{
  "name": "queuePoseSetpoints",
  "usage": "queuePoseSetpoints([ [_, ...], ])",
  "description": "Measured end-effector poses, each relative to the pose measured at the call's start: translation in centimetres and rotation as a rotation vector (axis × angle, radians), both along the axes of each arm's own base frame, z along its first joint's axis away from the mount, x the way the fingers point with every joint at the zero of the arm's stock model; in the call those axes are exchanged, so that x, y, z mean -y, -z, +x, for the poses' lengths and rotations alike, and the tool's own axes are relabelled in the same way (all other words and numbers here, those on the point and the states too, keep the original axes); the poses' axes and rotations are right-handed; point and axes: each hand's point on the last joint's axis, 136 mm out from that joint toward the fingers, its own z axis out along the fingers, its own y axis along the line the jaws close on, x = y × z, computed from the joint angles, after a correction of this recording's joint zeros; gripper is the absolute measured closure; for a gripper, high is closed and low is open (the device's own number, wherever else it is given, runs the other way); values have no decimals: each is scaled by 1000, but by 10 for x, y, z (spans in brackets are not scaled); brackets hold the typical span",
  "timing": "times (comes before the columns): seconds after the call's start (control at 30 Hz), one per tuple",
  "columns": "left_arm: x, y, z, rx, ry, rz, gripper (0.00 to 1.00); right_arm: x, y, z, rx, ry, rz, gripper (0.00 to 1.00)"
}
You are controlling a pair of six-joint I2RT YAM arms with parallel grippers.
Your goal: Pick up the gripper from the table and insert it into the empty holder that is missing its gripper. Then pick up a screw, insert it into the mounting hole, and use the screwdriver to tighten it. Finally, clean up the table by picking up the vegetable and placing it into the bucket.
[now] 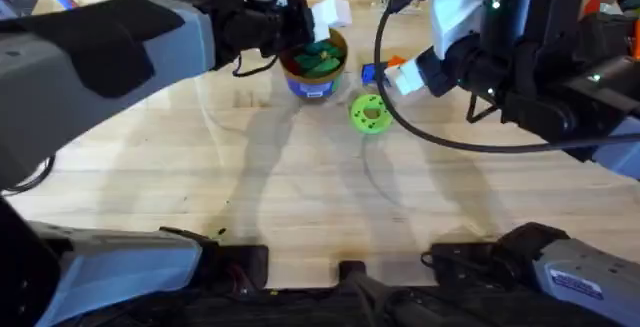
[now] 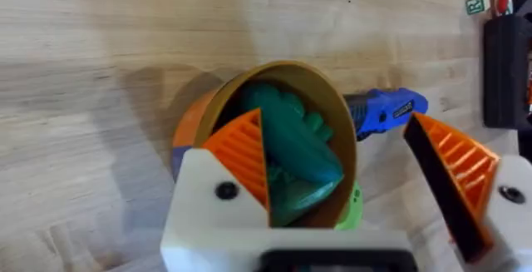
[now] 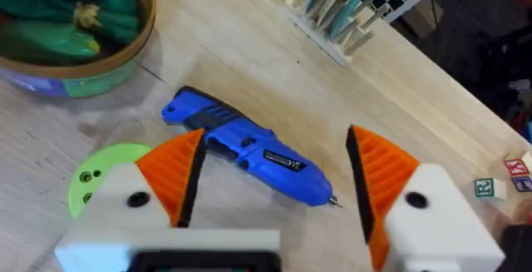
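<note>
The dark green vegetable (image 2: 291,143) lies inside the yellow-rimmed bucket (image 2: 339,114), also seen as vegetable (image 3: 58,22) in bucket (image 3: 91,72). My left gripper (image 2: 349,172) hangs open just above it, one orange finger (image 2: 241,151) over the bucket's inside and the other outside the rim. In the overhead view the bucket (image 1: 305,85) stands at the far middle under the left gripper (image 1: 322,29). The blue screwdriver (image 3: 249,147) lies on the table beneath my right gripper (image 3: 274,176), which is open and straddles it. Overhead, the right gripper (image 1: 392,72) is over the screwdriver (image 1: 370,72). The loose gripper, holder and screw are out of view.
A light green disc with holes (image 1: 368,113) lies just in front of the bucket and screwdriver. A rack of upright sticks (image 3: 349,10) stands beyond the screwdriver. A black box (image 2: 507,72) stands at the table's right side. The near half of the table is bare wood.
</note>
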Motion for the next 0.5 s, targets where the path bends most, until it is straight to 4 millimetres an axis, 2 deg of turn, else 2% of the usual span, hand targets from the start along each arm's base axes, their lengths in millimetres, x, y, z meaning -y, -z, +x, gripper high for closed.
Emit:
queuePoseSetpoints([
  [0.13,0,-6,-4,3,7,-7,46,1,2,-2,-13,1,-5,45],
  [0.27,-3,-37,-16,69,31,-2,46,7,-2,-16,-65,9,-17,45],
  [0.4,-13,-71,-50,142,92,56,46,14,-33,-32,-77,26,1,45],
  [0.5,-25,-84,-85,168,153,133,46,22,-62,-48,-72,33,15,45],
])
